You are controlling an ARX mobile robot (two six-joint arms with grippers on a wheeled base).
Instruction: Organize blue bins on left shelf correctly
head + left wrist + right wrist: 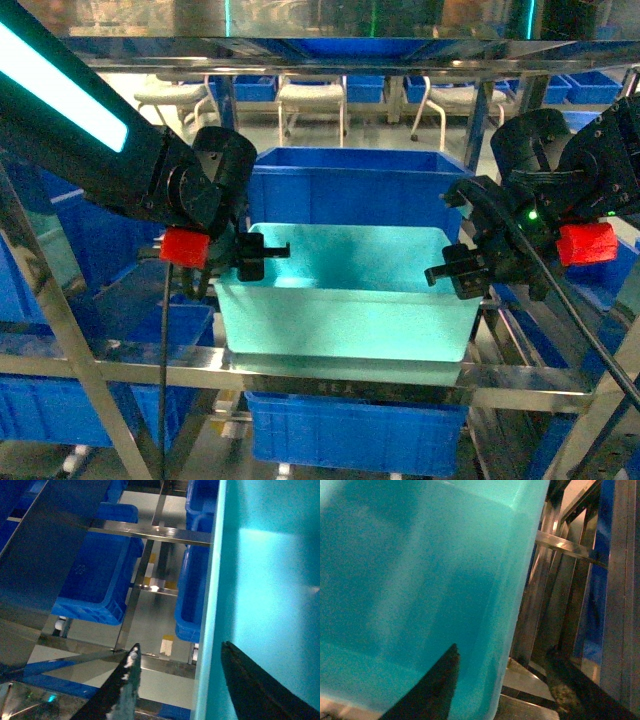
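Your turquoise bin (350, 300) sits on the steel shelf (300, 368), in front of a darker blue bin (345, 185). Your left claw (243, 255) straddles its left rim, your right claw (462, 268) its right wall; both spread, neither pinching yet.

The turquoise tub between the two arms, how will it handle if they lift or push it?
The turquoise tub looks empty, so probably light. Its smooth tapered walls may slip from a tool. Thin walls and rim could flex when squeezed.
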